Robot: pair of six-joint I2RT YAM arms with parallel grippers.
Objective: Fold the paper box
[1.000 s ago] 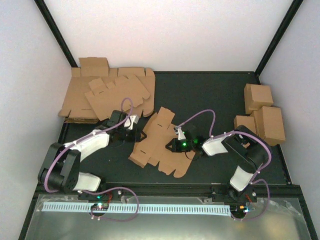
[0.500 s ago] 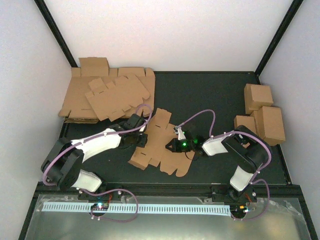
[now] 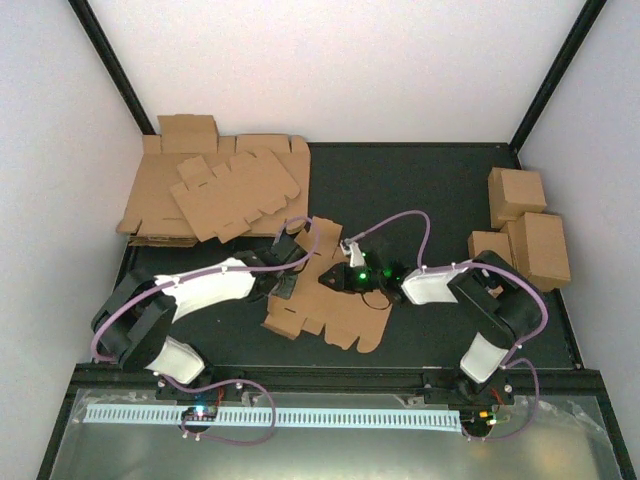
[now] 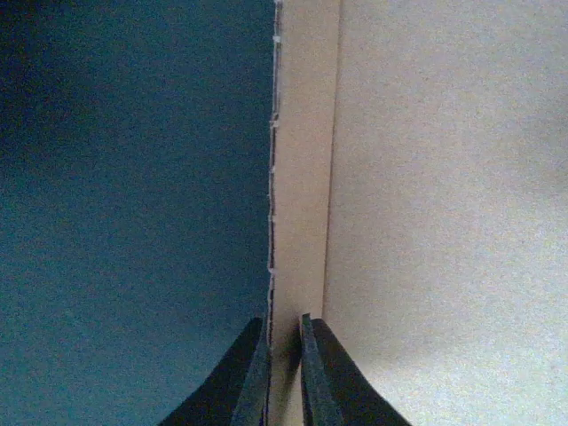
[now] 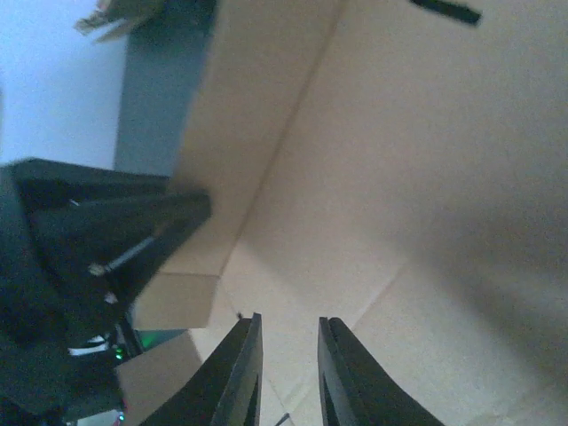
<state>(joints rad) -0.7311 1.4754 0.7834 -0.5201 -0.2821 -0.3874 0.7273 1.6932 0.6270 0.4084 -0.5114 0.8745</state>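
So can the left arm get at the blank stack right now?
Probably not yet: the left gripper is pinched on the paper box; the blank stack lies just beyond it, nothing between.

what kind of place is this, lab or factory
Most likely a lab test cell: a dark table walled in by white panels, a left arm and right arm bolted at its edge, and a stack of flat blanks.

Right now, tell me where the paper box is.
In the top view, the paper box lies mid-table, the left gripper and right gripper both at its far half; the heap of flat blanks is beyond it, far left.
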